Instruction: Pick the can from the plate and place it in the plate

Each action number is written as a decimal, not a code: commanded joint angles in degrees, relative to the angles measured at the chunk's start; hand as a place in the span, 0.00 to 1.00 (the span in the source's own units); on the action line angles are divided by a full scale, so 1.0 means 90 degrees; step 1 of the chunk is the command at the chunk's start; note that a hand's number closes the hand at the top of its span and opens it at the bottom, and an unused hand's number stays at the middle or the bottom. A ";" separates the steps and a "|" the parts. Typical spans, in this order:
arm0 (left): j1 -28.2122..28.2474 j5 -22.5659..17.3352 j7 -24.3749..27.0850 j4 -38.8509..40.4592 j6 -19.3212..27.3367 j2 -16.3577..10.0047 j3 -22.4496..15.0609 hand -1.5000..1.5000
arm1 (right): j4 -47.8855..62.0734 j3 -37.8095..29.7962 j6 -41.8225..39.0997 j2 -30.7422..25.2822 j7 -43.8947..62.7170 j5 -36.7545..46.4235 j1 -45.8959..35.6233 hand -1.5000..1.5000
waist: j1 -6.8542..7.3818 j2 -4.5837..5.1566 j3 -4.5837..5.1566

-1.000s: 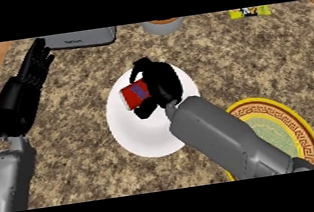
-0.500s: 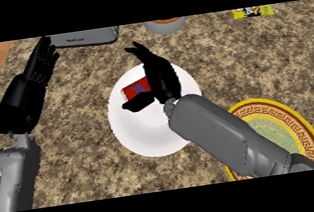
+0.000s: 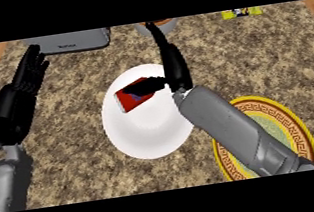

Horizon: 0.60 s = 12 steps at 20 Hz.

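Right hand [image 3: 173,68] has straightened its fingers, open beside the red can [image 3: 132,97], which now lies on the white plate [image 3: 149,137]. Grasp seemingly unmade; the can is at its goal. Left hand [image 3: 26,83] rests open.

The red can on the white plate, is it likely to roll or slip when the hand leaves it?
The can seems to lie on its side, so it probably rolls if nudged. The white plate looks smooth, so it may also slide.
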<state>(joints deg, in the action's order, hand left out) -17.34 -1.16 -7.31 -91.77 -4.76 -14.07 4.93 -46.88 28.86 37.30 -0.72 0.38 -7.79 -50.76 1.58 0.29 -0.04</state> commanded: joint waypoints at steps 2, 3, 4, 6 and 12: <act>0.0406 0.0011 0.0113 -0.0134 0.0018 0.0072 0.0053 0.50 | -0.0559 -0.0621 -0.0427 -0.0516 -0.0557 -0.0285 0.0770 0.00 | -0.0177 -0.0041 0.0003; 0.0404 0.0081 0.0264 -0.0061 0.0014 0.0038 0.0083 0.50 | -0.0593 -0.0749 -0.0544 -0.0511 -0.0681 -0.0346 0.0909 0.00 | -0.0175 -0.0035 0.0003; 0.0187 0.0202 0.0196 0.0004 0.0171 0.0241 -0.0091 0.50 | -0.0240 -0.0950 -0.0658 -0.0372 -0.1128 -0.0380 0.0927 0.00 | -0.0155 -0.0019 0.0002; 0.0134 -0.0053 0.0110 0.0134 -0.0143 -0.0165 0.0278 0.50 | -0.1092 -0.0934 -0.1212 -0.1057 -0.1081 -0.0484 0.1470 0.00 | -0.0233 -0.0041 0.0003; 0.0295 -0.0212 -0.0049 -0.0107 -0.0303 -0.0258 0.0412 0.50 | -0.1468 -0.1507 -0.2470 -0.2081 -0.1530 -0.0738 0.2179 0.00 | -0.0194 -0.0039 0.0003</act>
<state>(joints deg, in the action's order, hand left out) -15.37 -1.59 -7.01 -92.30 -5.73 -14.89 7.10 -57.75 18.55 22.13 -13.72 -10.70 -12.52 -34.89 -0.15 -0.05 -0.02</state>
